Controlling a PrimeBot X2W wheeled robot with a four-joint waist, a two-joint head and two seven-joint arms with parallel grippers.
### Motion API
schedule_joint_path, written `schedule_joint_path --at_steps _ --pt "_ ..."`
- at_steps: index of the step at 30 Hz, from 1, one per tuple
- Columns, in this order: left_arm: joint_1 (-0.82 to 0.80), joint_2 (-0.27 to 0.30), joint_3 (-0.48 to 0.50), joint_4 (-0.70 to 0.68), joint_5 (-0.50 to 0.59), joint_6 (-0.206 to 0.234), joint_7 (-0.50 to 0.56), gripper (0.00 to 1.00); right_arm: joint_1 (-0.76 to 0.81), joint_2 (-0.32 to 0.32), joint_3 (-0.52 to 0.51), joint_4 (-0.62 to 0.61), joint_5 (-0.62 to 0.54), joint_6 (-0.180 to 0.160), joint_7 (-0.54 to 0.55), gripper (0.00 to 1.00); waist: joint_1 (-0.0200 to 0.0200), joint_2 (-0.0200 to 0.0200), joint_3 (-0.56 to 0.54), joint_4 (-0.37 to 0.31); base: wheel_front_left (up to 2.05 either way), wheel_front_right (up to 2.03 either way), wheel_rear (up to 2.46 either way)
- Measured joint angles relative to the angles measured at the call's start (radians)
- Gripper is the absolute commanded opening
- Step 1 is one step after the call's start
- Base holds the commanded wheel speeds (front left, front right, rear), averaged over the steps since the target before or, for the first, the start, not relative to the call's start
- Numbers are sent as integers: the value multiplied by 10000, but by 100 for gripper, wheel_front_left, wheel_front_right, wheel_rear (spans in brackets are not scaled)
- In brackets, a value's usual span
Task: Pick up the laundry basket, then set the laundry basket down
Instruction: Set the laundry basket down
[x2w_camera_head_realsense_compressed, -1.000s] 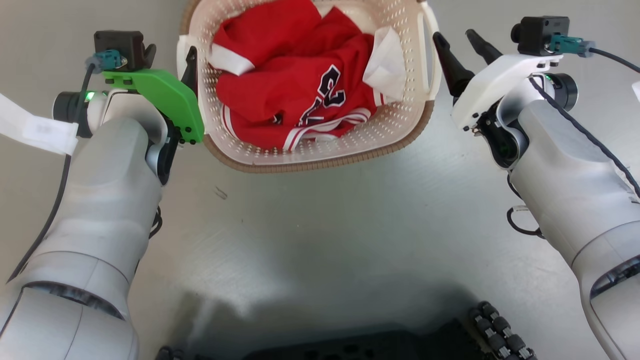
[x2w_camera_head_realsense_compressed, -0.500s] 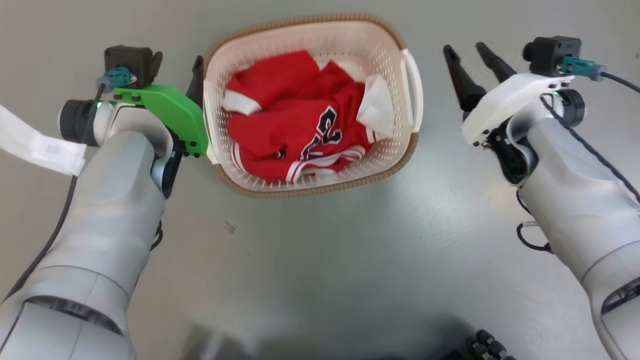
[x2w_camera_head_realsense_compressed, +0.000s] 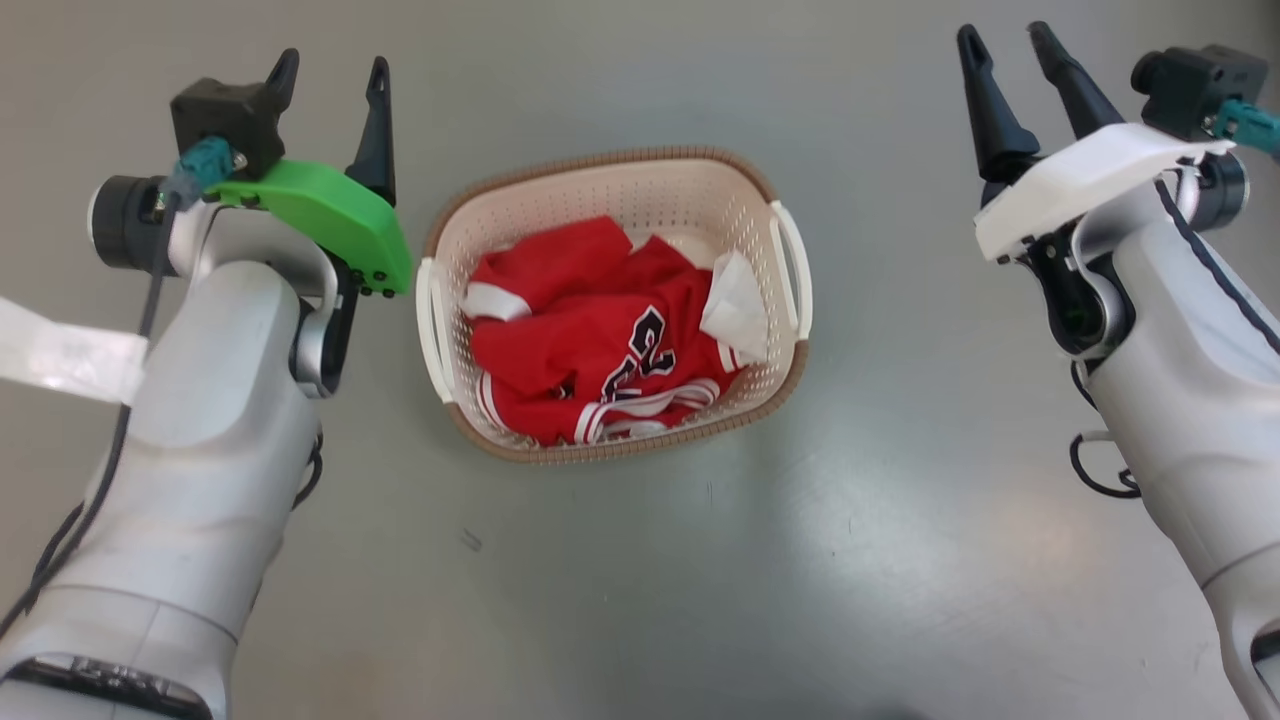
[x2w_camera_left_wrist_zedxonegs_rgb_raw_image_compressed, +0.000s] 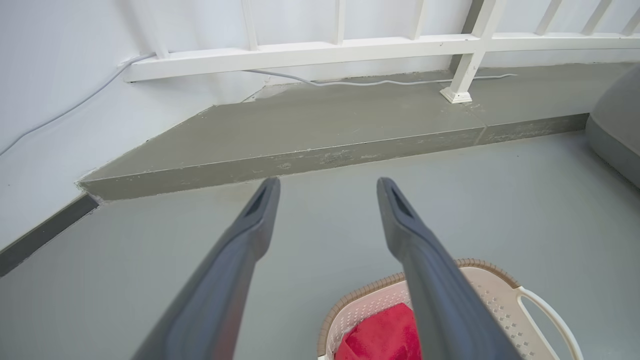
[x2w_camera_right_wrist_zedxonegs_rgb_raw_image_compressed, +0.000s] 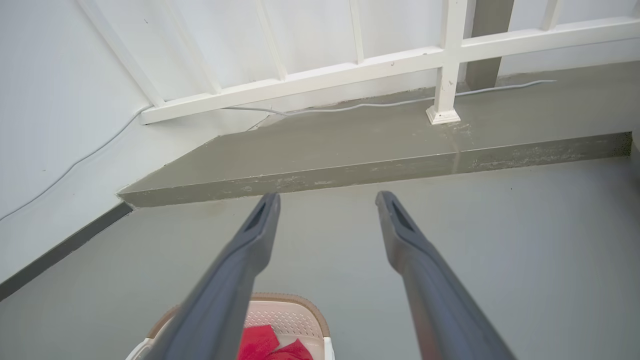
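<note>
The left end effector (x2w_camera_head_realsense_compressed: 331, 65) hangs empty over the grey floor (x2w_camera_head_realsense_compressed: 700, 580), its two dark fingers spread wide and holding nothing. In the left wrist view, this end effector (x2w_camera_left_wrist_zedxonegs_rgb_raw_image_compressed: 327, 185) has a broad gap between its fingers with only bare floor in it. Beyond its tips runs a raised ledge (x2w_camera_left_wrist_zedxonegs_rgb_raw_image_compressed: 320, 130) carrying a white railing (x2w_camera_left_wrist_zedxonegs_rgb_raw_image_compressed: 350, 47).

To the right of the left end effector, and apart from it, the laundry basket (x2w_camera_head_realsense_compressed: 610, 190) stands upright on the floor. It sits between the two end effectors and neither touches it. Its left white handle (x2w_camera_head_realsense_compressed: 432, 330) faces the left end effector and its right white handle (x2w_camera_head_realsense_compressed: 795, 270) faces the right one. A crumpled red garment (x2w_camera_head_realsense_compressed: 590, 340) with white trim lies inside. The dark print on it looks like a number, though the folds hide too much to read it. From the left wrist, the basket (x2w_camera_left_wrist_zedxonegs_rgb_raw_image_compressed: 492, 295) shows low down, under and to the right of the right-hand finger.

Right of the basket and well apart from it, the right end effector (x2w_camera_head_realsense_compressed: 1003, 35) is also parted wide and grips nothing. In the right wrist view, the right end effector (x2w_camera_right_wrist_zedxonegs_rgb_raw_image_compressed: 327, 197) frames bare floor, and the basket (x2w_camera_right_wrist_zedxonegs_rgb_raw_image_compressed: 285, 320) lies at the bottom edge beneath its left-hand finger.
</note>
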Motion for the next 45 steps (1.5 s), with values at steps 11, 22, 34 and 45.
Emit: schedule_joint_path --at_steps 11,22,34,45 --pt "2003 207 894 -2493 966 750 -2 100 1615 -65 -593 -1868 -1651 -826 0 100 0 0 -1417 -52 0 0 0" --pt "4596 178 1346 -4253 1620 882 -2 100 3825 249 -832 -2851 -2364 -1340 0 100 0 0 -2956 -146 0 0 0" --pt "6958 77 1561 -5306 2084 976 -2 100 5820 403 -1127 -3496 -2623 -1528 0 100 0 0 -4328 -207 0 0 0" --pt "8550 -8 1866 -6142 2311 999 0 100 7197 474 -1346 -3983 -2805 -1693 0 100 0 0 -5139 -105 0 0 0"
